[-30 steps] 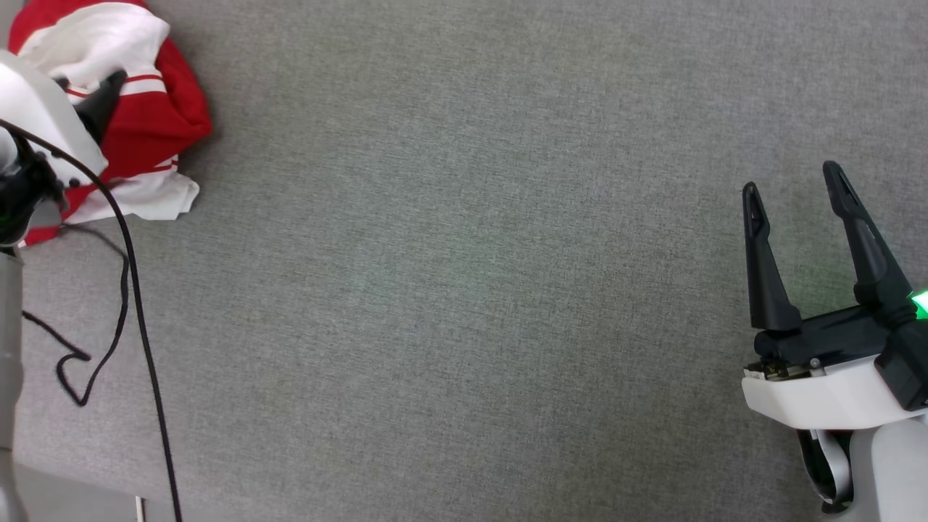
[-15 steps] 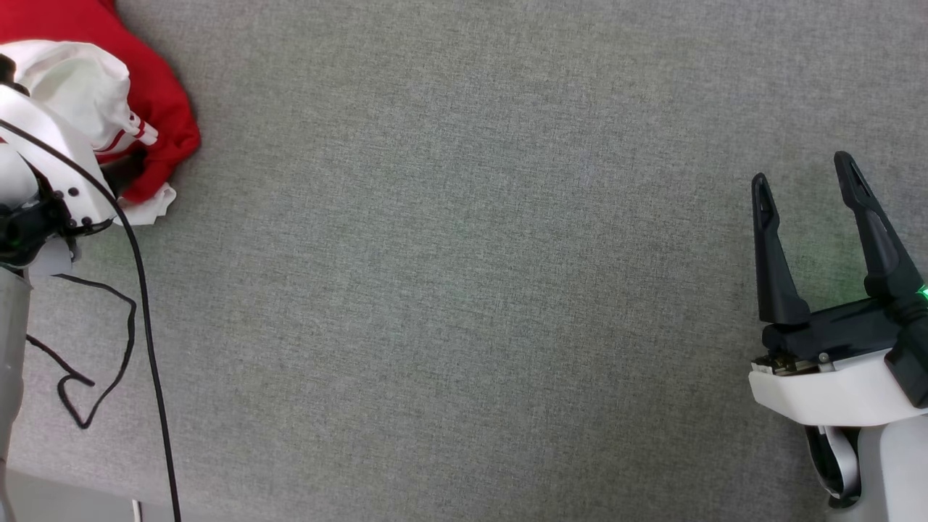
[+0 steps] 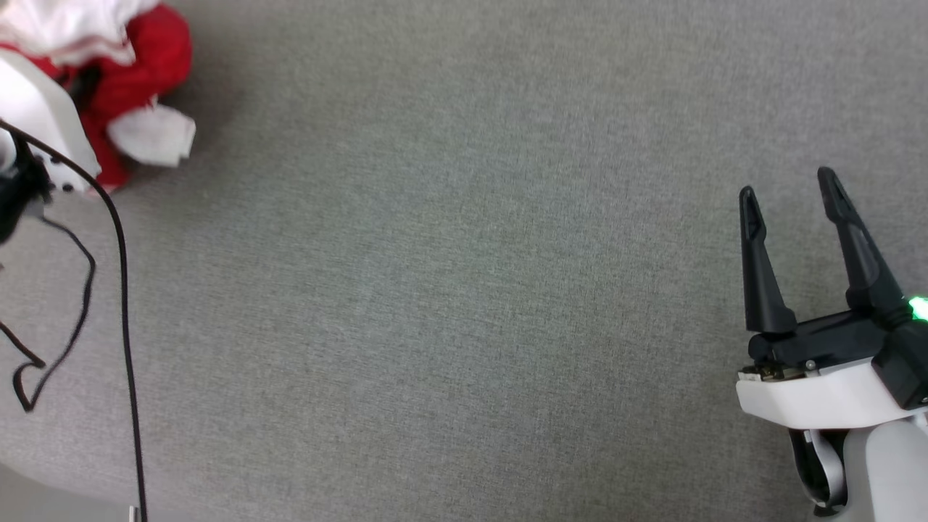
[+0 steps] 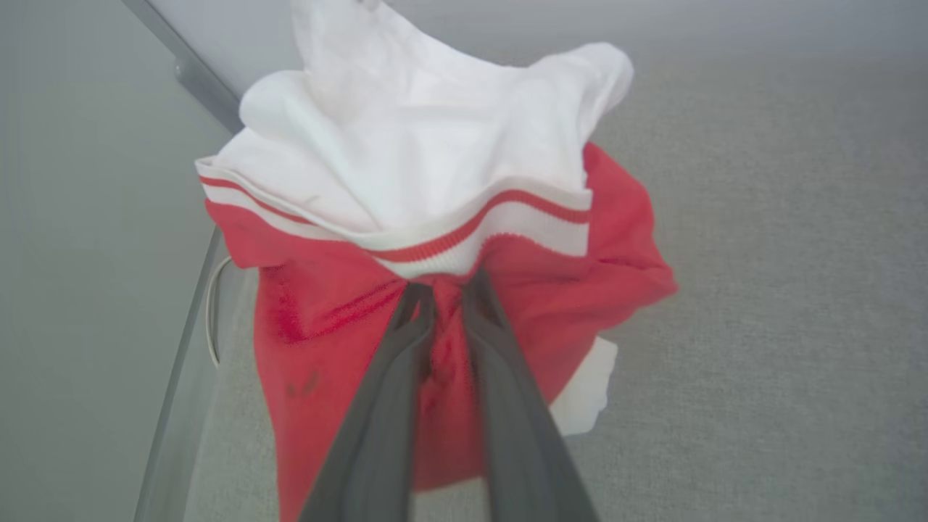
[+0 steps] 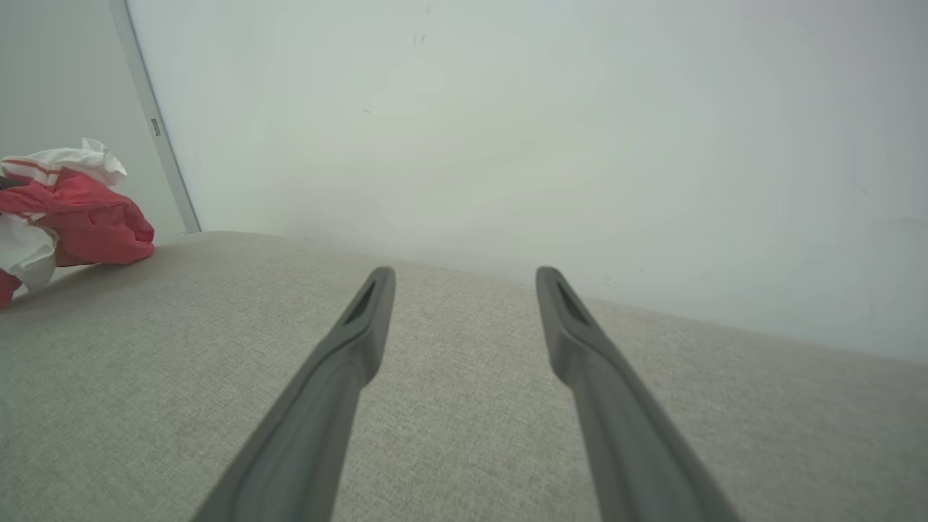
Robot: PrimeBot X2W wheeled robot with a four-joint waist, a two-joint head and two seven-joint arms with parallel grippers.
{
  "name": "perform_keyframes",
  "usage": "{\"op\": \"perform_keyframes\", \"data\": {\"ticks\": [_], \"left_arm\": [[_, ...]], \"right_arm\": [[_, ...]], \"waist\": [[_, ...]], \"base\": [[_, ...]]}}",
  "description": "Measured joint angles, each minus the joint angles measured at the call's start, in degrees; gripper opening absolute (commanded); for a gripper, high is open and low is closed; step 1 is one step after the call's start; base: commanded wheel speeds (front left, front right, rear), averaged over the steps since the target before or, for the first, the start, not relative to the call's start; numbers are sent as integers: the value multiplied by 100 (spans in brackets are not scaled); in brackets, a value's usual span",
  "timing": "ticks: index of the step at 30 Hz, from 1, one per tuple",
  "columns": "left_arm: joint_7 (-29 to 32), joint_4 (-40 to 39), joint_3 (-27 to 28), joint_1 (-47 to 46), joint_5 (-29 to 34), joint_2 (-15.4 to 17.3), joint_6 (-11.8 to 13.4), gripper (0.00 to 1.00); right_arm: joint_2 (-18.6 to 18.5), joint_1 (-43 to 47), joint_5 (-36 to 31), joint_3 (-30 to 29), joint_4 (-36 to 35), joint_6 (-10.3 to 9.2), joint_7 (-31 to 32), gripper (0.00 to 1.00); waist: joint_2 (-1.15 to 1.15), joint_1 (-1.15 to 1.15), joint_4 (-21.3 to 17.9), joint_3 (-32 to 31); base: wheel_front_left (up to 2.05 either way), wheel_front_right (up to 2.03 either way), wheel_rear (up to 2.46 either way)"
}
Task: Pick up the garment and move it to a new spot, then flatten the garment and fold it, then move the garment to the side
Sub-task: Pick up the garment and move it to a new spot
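Observation:
The garment (image 4: 341, 319) is a bunched red shirt with a white sleeve and red-white striped trim; it hangs crumpled at the top left of the head view (image 3: 148, 51). My left gripper (image 4: 444, 291) is shut on a fold of its red cloth just under the striped trim, the two dark fingers nearly touching. The left arm's white wrist (image 3: 36, 116) covers part of the bundle. My right gripper (image 3: 789, 190) stands open at the lower right, far from the garment, with nothing between its fingers (image 5: 465, 275). From the right wrist view the garment (image 5: 80, 217) sits far left.
A grey fabric table top (image 3: 464, 290) spreads between the two arms. A thick black cable (image 3: 122, 304) and a thin looping cord (image 3: 69, 341) trail down the left side. The table's front edge shows at the lower left. A pale wall with a metal strip (image 5: 156, 138) stands behind.
My left gripper has gone from open to shut on the red cloth, and the garment has gathered into a tighter bundle, drawn up and leftward. The right gripper has stayed open in place.

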Motion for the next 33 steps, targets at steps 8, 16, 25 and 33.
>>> {"op": "perform_keyframes", "data": {"ticks": [8,16,25,33], "left_arm": [[-934,-793,-723,-514,245,165,0,0],[-1210,-1432,-1177,-934,626,-101,0,0],[-1341,-2129,-1523,-1040,761,-532,1,0],[-1321,-2532,-2192,-762,911,-948,1,0]], "right_arm": [[130,109,93,-43,96,0,0,100],[197,186,203,-119,105,0,0,100],[207,182,520,-202,111,0,0,100],[209,183,772,-283,112,0,-1,100]], "waist": [[0,0,-12,-482],[0,0,-367,-728],[0,0,-1008,-832],[0,0,-1618,-817]], "base": [[0,0,0],[0,0,0],[0,0,0],[0,0,0]]}}
